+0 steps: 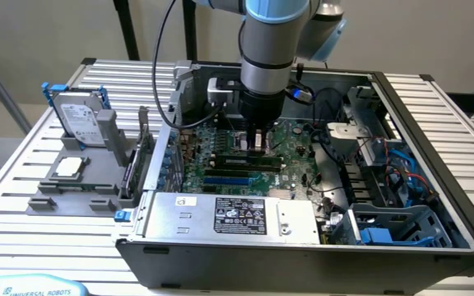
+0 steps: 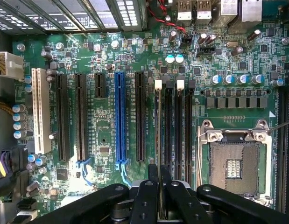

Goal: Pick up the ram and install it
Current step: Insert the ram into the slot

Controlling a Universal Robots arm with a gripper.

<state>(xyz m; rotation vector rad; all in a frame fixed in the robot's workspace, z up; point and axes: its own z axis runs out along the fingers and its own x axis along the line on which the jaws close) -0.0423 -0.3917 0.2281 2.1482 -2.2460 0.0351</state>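
Hovering low inside the open grey metal computer case (image 1: 434, 148), the gripper (image 1: 258, 140) hangs from the grey-and-blue robot arm (image 1: 270, 43) just above the green motherboard (image 2: 111, 126). Fingers (image 2: 146, 200) nearly closed, pinching a thin dark board edge-on between them: judged to be the ram (image 2: 158, 186), the long narrow dark green circuit-board stick, held upright with its long edge facing down. Wrist view puts it directly over the bank of long black plastic memory slots (image 2: 174, 130) with white end clips (image 2: 158, 84), beside the open silver processor socket (image 2: 233, 161). Which slot it lines up with: cannot tell for certain, seems the one nearest the black expansion slots (image 2: 139, 116). Stick not yet seated, by the look of it. To do this well, keep the stick parallel to the slot, square and centred, notch matched, end clips open, then press straight down with even force on both ends; any tilt risks jamming one corner. Grey fixture with an upright silver hard drive (image 1: 81, 117) sits on the slatted metal desk (image 1: 23, 185), well apart, to the exterior view's left.
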